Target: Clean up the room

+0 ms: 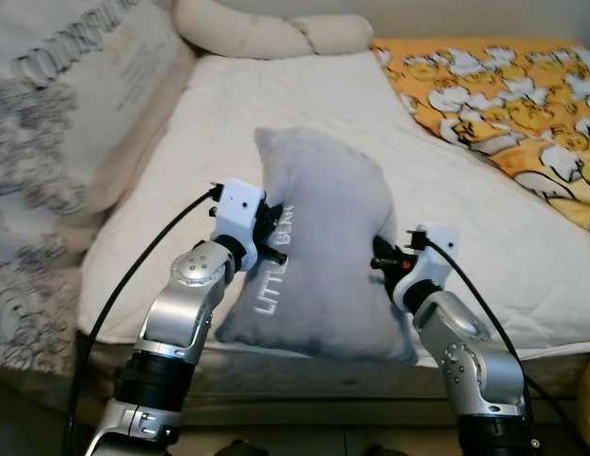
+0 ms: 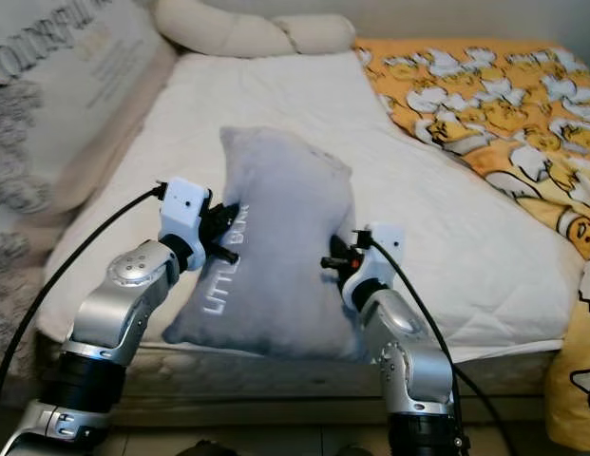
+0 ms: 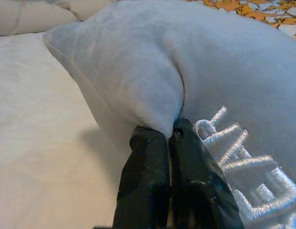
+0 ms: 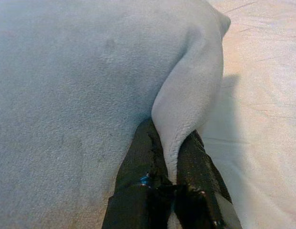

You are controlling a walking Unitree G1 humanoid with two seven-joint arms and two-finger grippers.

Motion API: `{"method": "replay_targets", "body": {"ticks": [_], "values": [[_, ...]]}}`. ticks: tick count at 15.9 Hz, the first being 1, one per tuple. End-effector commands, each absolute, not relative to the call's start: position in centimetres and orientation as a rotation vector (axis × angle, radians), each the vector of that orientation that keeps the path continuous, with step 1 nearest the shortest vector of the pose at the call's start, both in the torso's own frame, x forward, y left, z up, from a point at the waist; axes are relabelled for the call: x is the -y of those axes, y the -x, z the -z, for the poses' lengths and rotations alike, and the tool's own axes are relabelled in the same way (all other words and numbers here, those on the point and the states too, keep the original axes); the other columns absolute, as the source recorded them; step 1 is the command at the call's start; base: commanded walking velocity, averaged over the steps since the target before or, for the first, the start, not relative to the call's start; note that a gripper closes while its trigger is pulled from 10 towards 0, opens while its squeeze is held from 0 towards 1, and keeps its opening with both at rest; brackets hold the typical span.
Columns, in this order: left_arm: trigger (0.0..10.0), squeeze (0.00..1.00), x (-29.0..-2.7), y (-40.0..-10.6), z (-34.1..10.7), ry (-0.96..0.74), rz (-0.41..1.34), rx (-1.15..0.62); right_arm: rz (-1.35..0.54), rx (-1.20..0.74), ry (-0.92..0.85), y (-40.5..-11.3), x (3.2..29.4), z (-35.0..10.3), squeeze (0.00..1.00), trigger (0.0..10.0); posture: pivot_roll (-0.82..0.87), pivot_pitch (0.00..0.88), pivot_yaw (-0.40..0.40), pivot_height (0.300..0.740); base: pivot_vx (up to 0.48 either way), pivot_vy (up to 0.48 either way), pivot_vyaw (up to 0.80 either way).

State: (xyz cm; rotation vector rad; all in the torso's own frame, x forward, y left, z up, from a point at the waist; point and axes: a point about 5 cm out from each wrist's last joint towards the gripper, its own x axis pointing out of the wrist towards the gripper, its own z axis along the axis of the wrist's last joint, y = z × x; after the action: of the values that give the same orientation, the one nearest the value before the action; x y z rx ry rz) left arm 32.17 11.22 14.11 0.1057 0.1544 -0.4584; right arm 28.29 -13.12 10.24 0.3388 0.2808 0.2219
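A grey plush pillow (image 1: pixel 318 256) with white stitched lettering is held up between my grippers above the white mattress (image 1: pixel 275 104), its near end at the bed's front edge. My left gripper (image 3: pixel 169 136) is shut on a fold of the pillow's left edge, beside the lettering (image 3: pixel 243 162). My right gripper (image 4: pixel 172 155) is shut on a pinched fold of the pillow's right edge. In the head views both grippers, left (image 1: pixel 271 237) and right (image 1: pixel 385 256), press into the pillow's sides at about mid-length.
An orange duck-print blanket (image 1: pixel 504 85) covers the bed's right side. A cream twisted cushion (image 1: pixel 266 33) lies at the head. A large printed pillow (image 1: pixel 57 114) leans along the left. The mattress's front edge (image 1: pixel 523 353) is just below my arms.
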Motion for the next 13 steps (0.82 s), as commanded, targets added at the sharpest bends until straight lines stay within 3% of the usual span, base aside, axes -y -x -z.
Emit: {"method": "replay_targets", "body": {"ticks": [1,5,13], "values": [[10.0,0.00,-11.37,-32.44,-14.85,-0.108,0.453,-0.123,-0.254,-0.253,-0.342,-28.66,12.50,-11.02,0.00,10.0,-0.09,0.000,0.033,0.740,0.000,0.289,0.00],[10.0,0.00,-11.50,-32.49,-14.96,-0.110,0.451,-0.122,-0.264,-0.258,-0.346,-28.71,12.30,-11.04,0.00,10.0,-0.08,0.000,0.031,0.740,0.000,0.292,-0.51],[10.0,0.00,-11.60,-32.66,-15.01,-0.113,0.461,-0.127,-0.254,-0.258,-0.353,-28.68,12.13,-10.88,0.00,10.0,-0.08,0.000,0.050,0.740,0.000,0.317,0.00]]}}
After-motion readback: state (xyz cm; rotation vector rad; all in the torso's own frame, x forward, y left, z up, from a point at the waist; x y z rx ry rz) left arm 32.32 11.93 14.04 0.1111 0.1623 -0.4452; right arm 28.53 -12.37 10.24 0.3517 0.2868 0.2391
